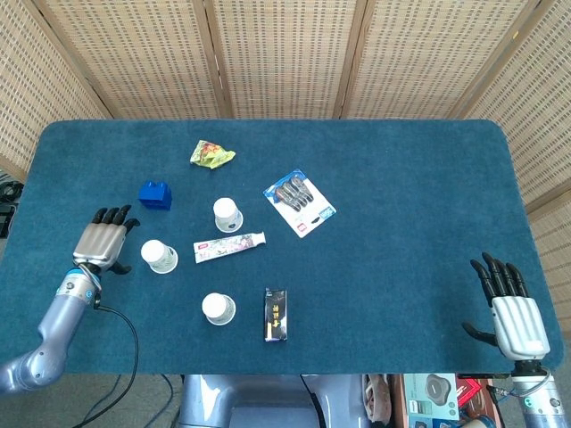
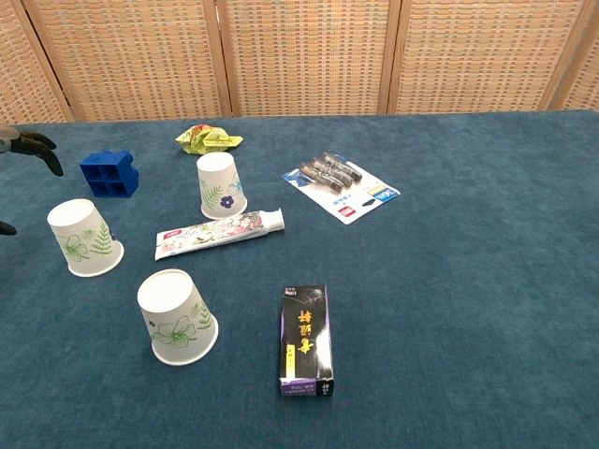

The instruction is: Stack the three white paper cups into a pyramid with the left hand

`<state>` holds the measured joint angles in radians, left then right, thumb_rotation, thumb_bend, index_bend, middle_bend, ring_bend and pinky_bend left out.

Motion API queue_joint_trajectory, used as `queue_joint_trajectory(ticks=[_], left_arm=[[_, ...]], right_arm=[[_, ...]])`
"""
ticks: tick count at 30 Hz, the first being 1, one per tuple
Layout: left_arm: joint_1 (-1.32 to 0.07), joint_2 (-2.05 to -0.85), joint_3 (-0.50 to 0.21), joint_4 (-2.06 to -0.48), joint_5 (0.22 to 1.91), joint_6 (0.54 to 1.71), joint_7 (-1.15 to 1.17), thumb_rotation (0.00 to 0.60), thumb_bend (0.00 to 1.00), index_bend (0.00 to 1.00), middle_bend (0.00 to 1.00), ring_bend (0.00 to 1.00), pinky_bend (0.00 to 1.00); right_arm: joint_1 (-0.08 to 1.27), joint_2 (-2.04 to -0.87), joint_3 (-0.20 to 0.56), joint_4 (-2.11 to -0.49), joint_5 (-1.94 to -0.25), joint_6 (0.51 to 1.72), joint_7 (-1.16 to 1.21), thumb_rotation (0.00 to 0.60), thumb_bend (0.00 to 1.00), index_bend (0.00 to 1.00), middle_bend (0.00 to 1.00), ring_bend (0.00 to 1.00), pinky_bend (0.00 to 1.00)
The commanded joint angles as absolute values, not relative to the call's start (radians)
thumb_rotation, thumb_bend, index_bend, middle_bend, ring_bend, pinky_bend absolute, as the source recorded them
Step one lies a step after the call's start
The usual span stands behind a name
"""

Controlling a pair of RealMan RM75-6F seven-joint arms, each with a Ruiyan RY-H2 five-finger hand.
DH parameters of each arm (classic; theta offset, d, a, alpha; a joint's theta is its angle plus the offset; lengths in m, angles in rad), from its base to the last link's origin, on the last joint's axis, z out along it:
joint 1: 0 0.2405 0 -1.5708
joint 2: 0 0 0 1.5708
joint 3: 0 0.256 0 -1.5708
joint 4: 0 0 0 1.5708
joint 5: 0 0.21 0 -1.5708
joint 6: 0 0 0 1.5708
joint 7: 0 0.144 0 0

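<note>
While three tapered paper cups (image 1: 160,256) stand inverted on napped cloth (image 1: 401,178), left hand (image 1: 103,241) fingers spread empty.

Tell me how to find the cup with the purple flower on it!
Start at the blue table and find the toothpaste tube lying near its middle-left. Right behind the tube's middle stands an upside-down white paper cup. The other two cups show only green leaves and flowers; this one has a purple flower, and it stands farthest back.

Blue block (image 1: 155,194), toothpaste tube (image 1: 230,246), battery pack (image 1: 300,203), black box (image 1: 276,314), crumpled wrapper (image 1: 211,153).
</note>
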<state>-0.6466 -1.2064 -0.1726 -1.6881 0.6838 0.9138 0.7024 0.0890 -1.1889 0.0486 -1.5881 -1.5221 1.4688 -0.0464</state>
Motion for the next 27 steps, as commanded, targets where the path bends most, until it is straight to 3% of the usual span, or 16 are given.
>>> queue_joint_trajectory(ticks=[1,11,18,27], left_arm=[[-0.664,-1.23,-0.158,-1.673,0.668,0.922,0.715,0.6,0.2,0.21,0.0,0.0,0.0],[-0.707,-1.299,-0.136,-1.632,0.647,0.947,0.728,0.6,0.2,0.23,0.0,0.0,0.0],[-0.727,-1.35,-0.127,-1.6,0.649,0.97,0.727,0.6,0.2,0.35,0.0,0.0,0.0],[-0.737,-1.385,-0.116,-1.567,0.656,0.987,0.713,0.6,0.2,0.42,0.0,0.0,0.0]], right_arm=[[0.089,-1.189,0.049,-1.587,-1.522,1.469,-0.045,0.6,0.09,0.0,0.0,0.0,0.0],[0.089,-1.186,0.048,-1.588,-1.523,1.468,-0.037,0.6,0.09,0.0,0.0,0.0,0.0],[0.089,-1.183,0.049,-1.587,-1.523,1.469,-0.028,0.6,0.09,0.0,0.0,0.0,0.0],[0.089,-1.181,0.048,-1.586,-1.526,1.47,-0.02,0.6,0.09,0.0,0.0,0.0,0.0]])
